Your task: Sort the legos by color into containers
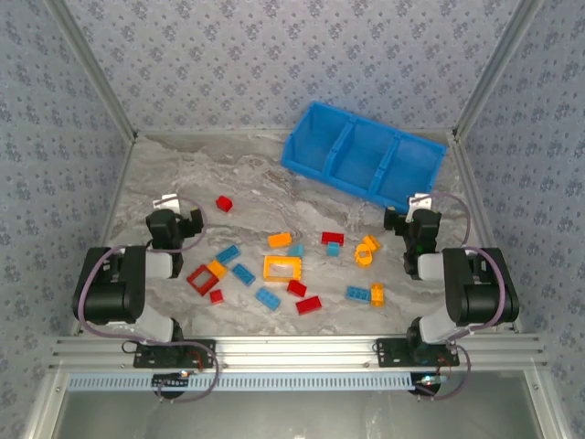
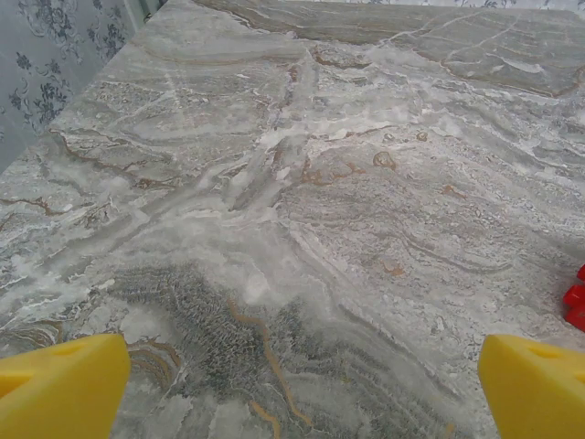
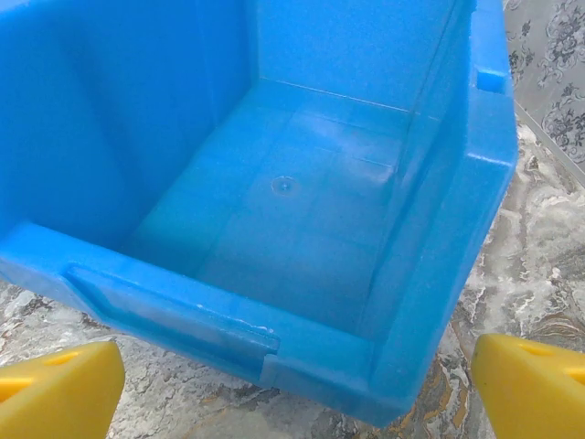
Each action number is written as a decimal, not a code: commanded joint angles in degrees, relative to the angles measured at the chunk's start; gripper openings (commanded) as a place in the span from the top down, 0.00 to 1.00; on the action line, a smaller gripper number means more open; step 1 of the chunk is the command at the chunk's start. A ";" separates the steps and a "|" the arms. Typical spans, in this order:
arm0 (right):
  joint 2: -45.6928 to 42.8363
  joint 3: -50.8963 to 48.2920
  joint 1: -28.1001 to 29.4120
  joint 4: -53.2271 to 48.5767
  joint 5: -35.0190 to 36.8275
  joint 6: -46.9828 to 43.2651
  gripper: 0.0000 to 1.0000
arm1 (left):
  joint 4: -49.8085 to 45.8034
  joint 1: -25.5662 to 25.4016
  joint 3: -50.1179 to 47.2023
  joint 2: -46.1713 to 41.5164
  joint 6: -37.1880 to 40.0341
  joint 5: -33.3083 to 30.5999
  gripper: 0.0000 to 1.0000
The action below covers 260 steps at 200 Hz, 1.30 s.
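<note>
Top view: blue bin [image 1: 302, 146] sitting upper right of centre, all three compartments looking bare. legos [image 1: 279, 240] lying scattered mid-frame on the bench [image 1: 228, 165]. Left claw [image 1: 174, 206] and right claw [image 1: 419, 208] hanging clear of them.
Left wrist: fingertips [image 2: 59, 389] spreading wide, gripping nothing; red brick [image 2: 576, 297] at the right edge.
Right wrist: fingertips [image 3: 55, 393] wide apart, holding nothing, facing one bare compartment.

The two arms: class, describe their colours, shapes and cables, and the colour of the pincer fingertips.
The left arm and right arm have chunky, rounded black joints with pale grey links. Thin purplish-grey cables loop beside each. In the wrist views, the left fingertips and right fingertips are blunt and bright yellow.
</note>
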 commanded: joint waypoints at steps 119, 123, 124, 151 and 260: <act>0.41 0.89 -0.45 0.05 1.16 0.71 0.00 | 1.62 0.13 1.05 -0.09 0.39 1.10 0.02; 0.48 0.98 -0.36 0.09 1.16 0.69 0.00 | 1.61 0.14 1.05 -0.09 0.33 1.08 0.02; 0.48 0.93 -0.32 0.09 1.16 0.69 0.00 | 1.61 0.14 1.05 -0.07 0.37 1.09 0.02; -4.00 0.93 0.28 -2.83 3.12 0.02 0.00 | 0.47 -0.27 1.03 -3.51 1.09 1.19 0.02; -30.64 54.13 3.05 -91.19 4.52 29.30 0.08 | -79.30 -11.24 47.71 -42.94 -29.63 12.03 0.02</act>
